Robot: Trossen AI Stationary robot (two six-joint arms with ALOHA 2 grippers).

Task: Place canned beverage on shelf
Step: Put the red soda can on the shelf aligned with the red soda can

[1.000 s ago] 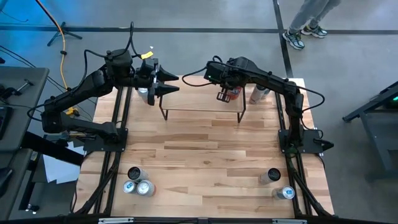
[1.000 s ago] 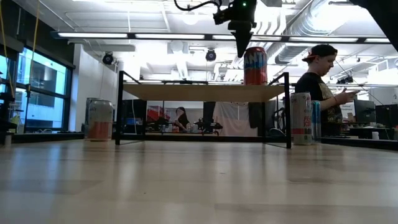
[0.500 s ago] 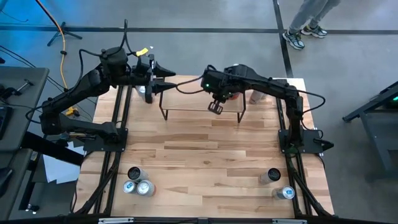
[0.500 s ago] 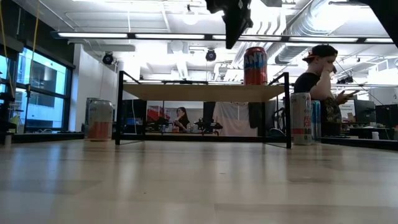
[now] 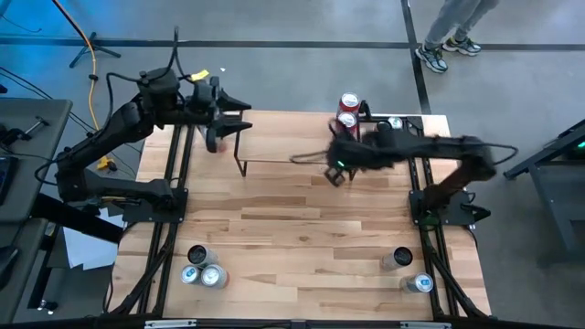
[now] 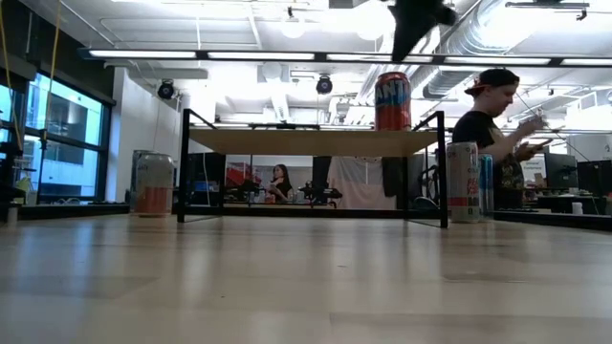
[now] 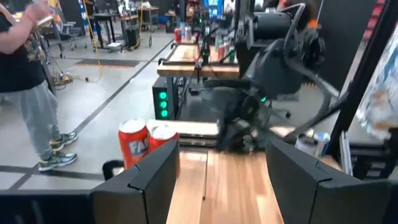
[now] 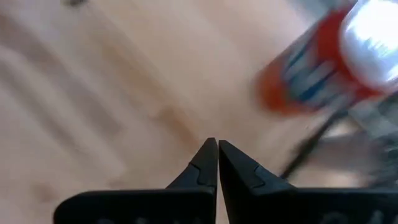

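The red can (image 6: 392, 100) stands upright on the shelf (image 6: 316, 141), at its right end. The right tool (image 5: 335, 174), pinched shut and empty, hangs just beside that end, nearer the can. The left tool (image 5: 239, 116), half-spread and empty, hovers off the shelf's far-left corner.
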